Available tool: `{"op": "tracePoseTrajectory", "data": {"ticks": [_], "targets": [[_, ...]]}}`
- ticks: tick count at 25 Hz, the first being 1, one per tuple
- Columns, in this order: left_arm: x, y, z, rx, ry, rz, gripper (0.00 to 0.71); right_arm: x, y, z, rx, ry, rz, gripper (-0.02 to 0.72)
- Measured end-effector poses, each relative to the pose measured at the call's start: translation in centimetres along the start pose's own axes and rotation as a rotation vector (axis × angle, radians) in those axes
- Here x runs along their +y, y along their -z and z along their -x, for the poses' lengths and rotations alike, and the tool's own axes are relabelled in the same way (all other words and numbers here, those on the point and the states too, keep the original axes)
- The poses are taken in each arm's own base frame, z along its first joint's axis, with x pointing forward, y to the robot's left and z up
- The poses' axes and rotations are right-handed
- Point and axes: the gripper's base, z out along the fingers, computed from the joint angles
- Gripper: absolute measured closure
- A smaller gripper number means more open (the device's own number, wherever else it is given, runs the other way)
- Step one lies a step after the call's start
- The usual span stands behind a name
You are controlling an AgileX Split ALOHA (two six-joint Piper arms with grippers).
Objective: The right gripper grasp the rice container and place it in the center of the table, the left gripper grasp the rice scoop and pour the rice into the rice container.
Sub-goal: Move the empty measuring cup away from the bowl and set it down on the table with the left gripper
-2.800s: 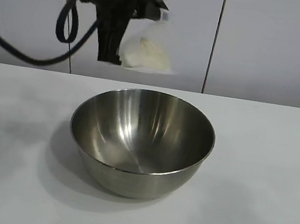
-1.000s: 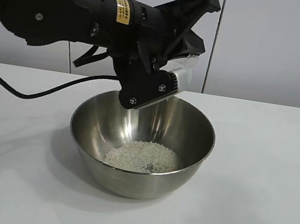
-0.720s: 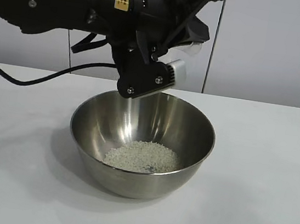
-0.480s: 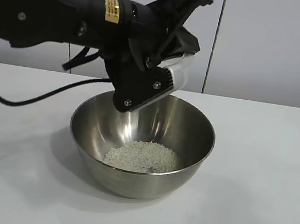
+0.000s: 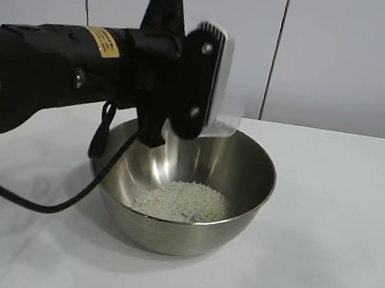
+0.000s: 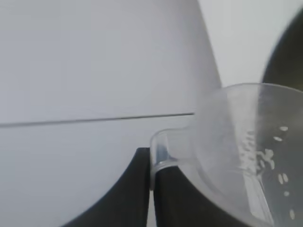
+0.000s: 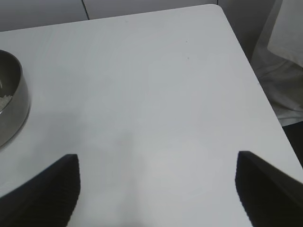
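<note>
A stainless-steel mixing bowl (image 5: 181,184) sits mid-surface (image 5: 338,227) with a pale heap of rice (image 5: 182,201) in its bottom. Your left claw (image 6: 151,189) hangs just above the bowl's far rim, its fingers pinched tight on the clear plastic measuring cup (image 5: 223,123). The cup looks nearly empty, with only a few grains clinging inside. Your right claw (image 7: 158,189) rests apart, spread wide and holding nothing. The pour looks finished; any withdrawal depends on the cup clearing the rim directly beneath it.
</note>
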Motion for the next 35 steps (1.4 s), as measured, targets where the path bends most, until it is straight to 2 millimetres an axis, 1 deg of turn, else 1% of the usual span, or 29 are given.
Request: {"op": "tracePoseTrajectory", "data": {"ticks": [4, 7, 10, 11, 13, 14, 17, 20, 23, 27, 29, 31, 33, 35], "targets": [[2.3, 0.7, 0.3, 0.049, 0.399, 0.113, 0.702, 0.0, 0.0, 0.0, 0.000, 0.000, 0.000, 0.093], [4.8, 1.5, -0.5, 0.078, 0.778, 0.253, 0.702, 0.0, 0.0, 0.0, 0.000, 0.000, 0.000, 0.093], [6.8, 3.0, -2.7, 0.117, 1.049, 0.390, 0.702, 0.0, 0.0, 0.0, 0.000, 0.000, 0.000, 0.093], [7.2, 3.6, -3.7, 0.136, 1.104, 0.426, 0.702, 0.0, 0.0, 0.0, 0.000, 0.000, 0.000, 0.093], [7.0, 5.0, -6.3, 0.198, 1.203, 0.481, 0.702, 0.0, 0.0, 0.0, 0.000, 0.000, 0.000, 0.093], [6.7, 5.7, -7.4, 0.227, 1.247, 0.501, 0.702, 0.0, 0.0, 0.0, 0.000, 0.000, 0.000, 0.093], [4.6, 8.0, -11.4, 0.346, 1.360, 0.524, 0.702, 0.0, 0.0, 0.0, 0.000, 0.000, 0.000, 0.093], [2.3, 9.6, -13.6, 0.393, 1.403, 0.443, 0.702, 0.0, 0.0, 0.0, 0.000, 0.000, 0.000, 0.093], [-0.2, 10.3, -14.5, 0.421, 1.372, 0.324, 0.702, 0.0, 0.0, 0.0, 0.000, 0.000, 0.000, 0.093], [-3.8, 9.9, -15.0, 0.443, 1.347, 0.208, 0.702, 0.0, 0.0, 0.0, 0.000, 0.000, 0.000, 0.093], [-6.0, 9.9, -15.3, 0.499, 1.360, 0.140, 0.702, 0.0, 0.0, 0.0, 0.000, 0.000, 0.000, 0.093], [-7.6, 10.0, -15.5, 0.544, 1.370, 0.100, 0.702, 0.0, 0.0, 0.0, 0.000, 0.000, 0.000, 0.093], [-8.4, 10.1, -15.7, 0.568, 1.372, 0.079, 0.702, 0.0, 0.0, 0.0, 0.000, 0.000, 0.000, 0.093], [-8.7, 10.1, -15.7, 0.576, 1.373, 0.071, 0.702, 0.0, 0.0, 0.0, 0.000, 0.000, 0.000, 0.093]]}}
